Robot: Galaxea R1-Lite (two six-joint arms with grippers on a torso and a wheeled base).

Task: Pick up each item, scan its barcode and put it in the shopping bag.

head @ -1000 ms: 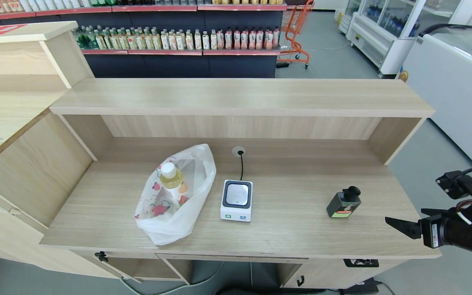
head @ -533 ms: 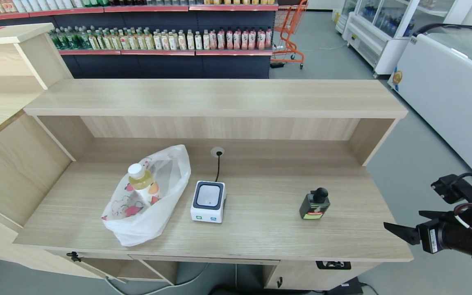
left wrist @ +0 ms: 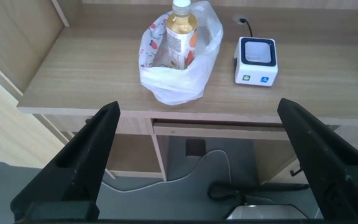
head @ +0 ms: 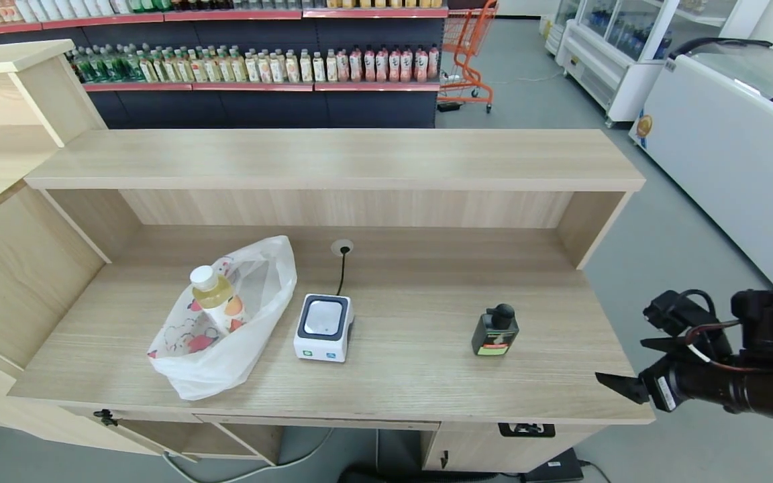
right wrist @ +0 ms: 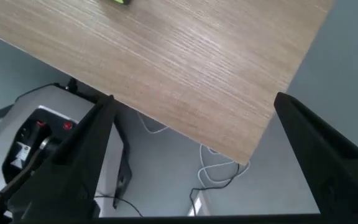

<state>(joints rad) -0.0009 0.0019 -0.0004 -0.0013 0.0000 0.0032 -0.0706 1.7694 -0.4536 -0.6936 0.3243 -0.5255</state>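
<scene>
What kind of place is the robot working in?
Most likely a shop checkout: a barcode scanner on the wooden counter, shelves of bottled drinks behind, an orange shopping trolley in the aisle.

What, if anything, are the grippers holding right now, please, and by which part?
Nothing is held. The left gripper and the right gripper both have open, empty jaws; the dark bottle stands free on the counter.

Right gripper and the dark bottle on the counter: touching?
Apart. The head view shows a stretch of bare counter between the right gripper, which hangs off the counter's near right corner, and the dark bottle standing farther in.
</scene>
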